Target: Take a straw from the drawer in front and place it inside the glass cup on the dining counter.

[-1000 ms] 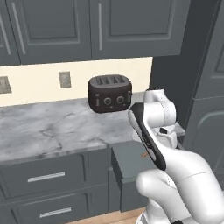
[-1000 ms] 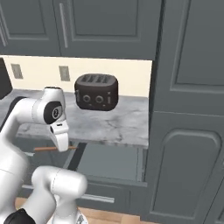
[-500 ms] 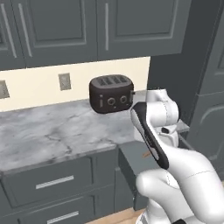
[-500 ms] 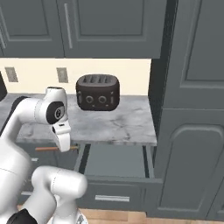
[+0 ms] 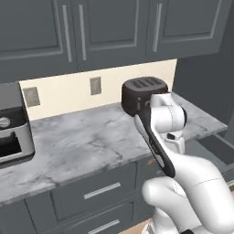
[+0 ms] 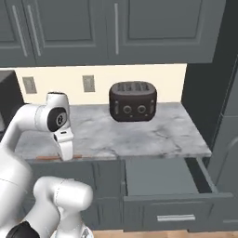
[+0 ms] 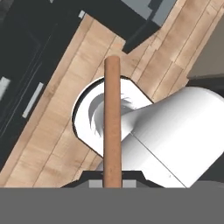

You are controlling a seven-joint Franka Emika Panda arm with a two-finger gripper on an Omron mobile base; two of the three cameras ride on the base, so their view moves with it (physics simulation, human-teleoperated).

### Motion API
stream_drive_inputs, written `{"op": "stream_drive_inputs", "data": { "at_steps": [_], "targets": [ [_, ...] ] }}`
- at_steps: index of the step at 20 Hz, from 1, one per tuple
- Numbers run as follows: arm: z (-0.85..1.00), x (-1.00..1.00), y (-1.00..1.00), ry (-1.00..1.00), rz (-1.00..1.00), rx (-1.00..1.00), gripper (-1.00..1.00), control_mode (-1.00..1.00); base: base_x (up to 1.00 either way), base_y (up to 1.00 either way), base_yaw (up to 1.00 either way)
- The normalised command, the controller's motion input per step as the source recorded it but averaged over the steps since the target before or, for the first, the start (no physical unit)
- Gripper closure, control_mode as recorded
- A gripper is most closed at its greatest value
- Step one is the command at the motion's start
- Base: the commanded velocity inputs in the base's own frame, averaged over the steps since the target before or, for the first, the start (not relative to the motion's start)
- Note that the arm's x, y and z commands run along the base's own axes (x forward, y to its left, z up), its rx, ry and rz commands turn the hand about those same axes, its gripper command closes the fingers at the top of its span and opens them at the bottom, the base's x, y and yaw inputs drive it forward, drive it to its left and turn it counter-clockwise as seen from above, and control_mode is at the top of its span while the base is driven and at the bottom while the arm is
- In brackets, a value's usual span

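Note:
In the hand view the straw [image 7: 112,127], a brownish-orange stick, runs straight up from between my gripper's [image 7: 112,182] finger tips, which are shut on it, above the wooden floor. The right base view shows the straw [image 6: 46,157] as a thin orange line lying level beside my wrist, in front of the worktop's edge. The drawer [image 6: 162,179] stands pulled open below the worktop on the right, its silver bar handle [image 6: 175,217] facing me; its corner [image 5: 219,146] also shows at the right edge of the left base view. The glass cup and the dining counter are out of view.
A black toaster [image 5: 144,93] [image 6: 132,101] stands at the back of the marble worktop [image 5: 82,141]. A steel appliance [image 5: 11,132] sits at the left end. Grey wall cabinets hang above, and a tall cabinet [image 6: 228,116] closes off the right side.
The whole scene has slid to the right in both base views, so the base has moved. My arm keeps its pose, and the straw stays in the shut gripper.

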Motion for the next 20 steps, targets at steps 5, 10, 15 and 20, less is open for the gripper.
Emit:
{"op": "stream_drive_inputs", "data": {
  "at_steps": [5, 10, 15, 20],
  "targets": [
    [0.00, 0.00, 0.00, 0.00, 0.00, 0.00, 1.00, 1.00, -0.74, 0.32, -0.70],
    [0.00, 0.00, 0.00, 0.00, 0.00, 0.00, 1.00, 1.00, -0.69, 0.09, -0.85],
    [0.00, 0.00, 0.00, 0.00, 0.00, 0.00, 1.00, 1.00, -0.61, 0.00, -0.84],
    [0.00, 0.00, 0.00, 0.00, 0.00, 0.00, 1.00, 1.00, -0.59, 0.00, -0.79]
  ]
}}
